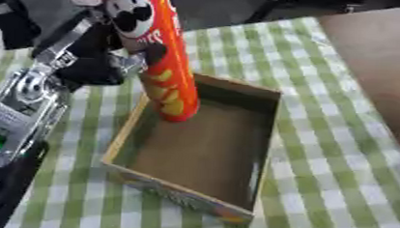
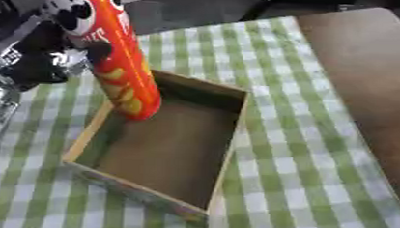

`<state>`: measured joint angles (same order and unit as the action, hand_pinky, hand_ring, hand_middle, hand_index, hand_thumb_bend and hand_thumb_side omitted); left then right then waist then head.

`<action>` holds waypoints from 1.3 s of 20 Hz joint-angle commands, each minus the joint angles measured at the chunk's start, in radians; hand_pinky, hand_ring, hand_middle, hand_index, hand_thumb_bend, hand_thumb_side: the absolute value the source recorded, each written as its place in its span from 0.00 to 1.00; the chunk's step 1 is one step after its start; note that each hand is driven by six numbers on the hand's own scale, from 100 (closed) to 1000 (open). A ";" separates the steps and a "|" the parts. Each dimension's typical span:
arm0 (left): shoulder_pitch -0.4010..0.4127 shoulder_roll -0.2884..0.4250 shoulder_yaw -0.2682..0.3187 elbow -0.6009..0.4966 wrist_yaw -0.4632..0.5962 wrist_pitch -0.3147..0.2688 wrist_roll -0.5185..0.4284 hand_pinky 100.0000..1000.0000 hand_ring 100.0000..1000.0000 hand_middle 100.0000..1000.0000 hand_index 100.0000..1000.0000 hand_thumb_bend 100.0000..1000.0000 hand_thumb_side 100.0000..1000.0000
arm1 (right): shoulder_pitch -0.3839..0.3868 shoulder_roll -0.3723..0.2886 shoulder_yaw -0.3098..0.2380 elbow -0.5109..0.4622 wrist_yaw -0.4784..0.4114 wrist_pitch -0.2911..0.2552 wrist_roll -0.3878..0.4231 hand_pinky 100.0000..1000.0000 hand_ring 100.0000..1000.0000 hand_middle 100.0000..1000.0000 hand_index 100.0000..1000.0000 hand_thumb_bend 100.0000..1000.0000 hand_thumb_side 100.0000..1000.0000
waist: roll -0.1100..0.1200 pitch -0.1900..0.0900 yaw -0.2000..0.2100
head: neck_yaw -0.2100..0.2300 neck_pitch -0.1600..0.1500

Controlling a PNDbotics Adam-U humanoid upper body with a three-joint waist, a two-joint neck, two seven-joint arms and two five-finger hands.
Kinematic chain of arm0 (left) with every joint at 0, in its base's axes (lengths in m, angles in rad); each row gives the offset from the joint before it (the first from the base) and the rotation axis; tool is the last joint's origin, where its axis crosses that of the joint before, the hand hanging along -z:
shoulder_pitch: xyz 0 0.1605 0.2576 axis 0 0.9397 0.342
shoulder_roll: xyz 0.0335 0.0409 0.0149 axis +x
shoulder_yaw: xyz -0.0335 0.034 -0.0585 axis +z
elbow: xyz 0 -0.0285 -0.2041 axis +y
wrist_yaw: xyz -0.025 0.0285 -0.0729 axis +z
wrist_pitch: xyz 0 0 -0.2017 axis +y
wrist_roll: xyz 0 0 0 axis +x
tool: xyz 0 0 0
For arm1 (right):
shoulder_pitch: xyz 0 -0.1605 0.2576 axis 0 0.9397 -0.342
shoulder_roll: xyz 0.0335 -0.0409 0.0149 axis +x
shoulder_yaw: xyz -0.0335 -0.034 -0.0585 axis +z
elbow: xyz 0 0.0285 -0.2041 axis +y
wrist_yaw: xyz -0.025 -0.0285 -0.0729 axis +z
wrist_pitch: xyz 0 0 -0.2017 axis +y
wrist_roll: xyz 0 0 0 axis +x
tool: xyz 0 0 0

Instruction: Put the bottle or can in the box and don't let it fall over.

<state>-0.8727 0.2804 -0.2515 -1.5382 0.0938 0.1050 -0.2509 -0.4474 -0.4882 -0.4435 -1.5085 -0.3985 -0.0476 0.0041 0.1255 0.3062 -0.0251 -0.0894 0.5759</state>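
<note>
While the left hand (image 1: 112,64) grips the can (image 1: 159,56) with fingers curled round its middle, the can hangs tilted over the box (image 1: 262,138), base low at the far left corner. Released at this lean, it would likely topple. Label: moustached face logo; lettering unreadable. Right hand unseen.

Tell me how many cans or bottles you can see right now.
1: a red chip can held by the left hand, its bottom end over the open box's far left corner.
</note>
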 commanded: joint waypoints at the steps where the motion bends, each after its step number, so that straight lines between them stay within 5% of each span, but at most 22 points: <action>1: -0.023 0.000 -0.007 -0.002 -0.029 -0.015 -0.005 0.66 0.31 0.42 0.05 0.00 0.23 | -0.013 -0.021 -0.009 -0.021 -0.009 0.002 -0.002 1.00 1.00 1.00 1.00 0.28 0.29 | -0.007 -0.031 -0.002 | 0.003 -0.011; 7: -0.019 -0.008 -0.024 0.018 -0.081 -0.036 -0.011 0.83 0.41 0.52 0.11 0.00 0.17 | -0.015 -0.020 -0.008 -0.020 -0.010 0.005 -0.003 1.00 1.00 1.00 1.00 0.28 0.29 | -0.005 -0.031 -0.004 | 0.003 -0.010; 10: -0.016 -0.009 -0.031 0.013 -0.090 -0.054 -0.038 1.00 0.75 0.87 0.39 0.00 0.10 | -0.016 -0.020 -0.009 -0.019 -0.011 0.006 -0.003 1.00 1.00 1.00 1.00 0.28 0.29 | -0.004 -0.032 -0.004 | 0.004 -0.010; 11: -0.016 -0.007 -0.032 0.008 -0.097 -0.067 -0.057 1.00 0.97 1.00 0.64 0.00 0.12 | -0.016 -0.021 -0.009 -0.020 -0.011 0.006 -0.004 1.00 1.00 1.00 1.00 0.28 0.29 | -0.004 -0.032 -0.004 | 0.003 -0.009; 12: -0.014 -0.005 -0.031 0.001 -0.107 -0.084 -0.079 1.00 1.00 1.00 0.73 0.00 0.25 | -0.016 -0.021 -0.009 -0.020 -0.012 0.006 -0.004 1.00 1.00 1.00 1.00 0.28 0.29 | -0.004 -0.032 -0.004 | 0.002 -0.009; 13: -0.012 -0.003 -0.028 -0.003 -0.118 -0.099 -0.098 1.00 1.00 1.00 0.82 0.11 0.46 | -0.016 -0.021 -0.009 -0.020 -0.012 0.006 -0.004 1.00 1.00 1.00 1.00 0.28 0.29 | -0.003 -0.032 -0.003 | 0.002 -0.009; 17: -0.004 0.004 -0.012 -0.005 -0.161 -0.130 -0.120 1.00 1.00 1.00 0.86 0.19 0.72 | -0.014 -0.023 -0.010 -0.020 -0.013 0.007 -0.006 1.00 1.00 1.00 1.00 0.28 0.30 | -0.003 -0.033 -0.001 | 0.002 -0.010; 22: 0.001 0.004 -0.001 0.004 -0.162 -0.120 -0.125 1.00 1.00 1.00 0.89 0.26 0.76 | -0.013 -0.023 -0.010 -0.020 -0.014 0.006 -0.006 1.00 1.00 1.00 1.00 0.28 0.30 | -0.004 -0.033 0.000 | 0.001 -0.009; 26: 0.001 0.004 0.001 0.008 -0.171 -0.114 -0.129 1.00 1.00 1.00 0.91 0.43 0.84 | -0.014 -0.023 -0.010 -0.019 -0.015 0.007 -0.007 1.00 1.00 1.00 1.00 0.27 0.30 | -0.004 -0.033 0.001 | 0.000 -0.007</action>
<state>-0.8583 0.2650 -0.2660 -1.5199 -0.0717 -0.0095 -0.3779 -0.4482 -0.4881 -0.4469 -1.5085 -0.4091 -0.0422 -0.0008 0.1295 0.3055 -0.0258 -0.0892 0.5760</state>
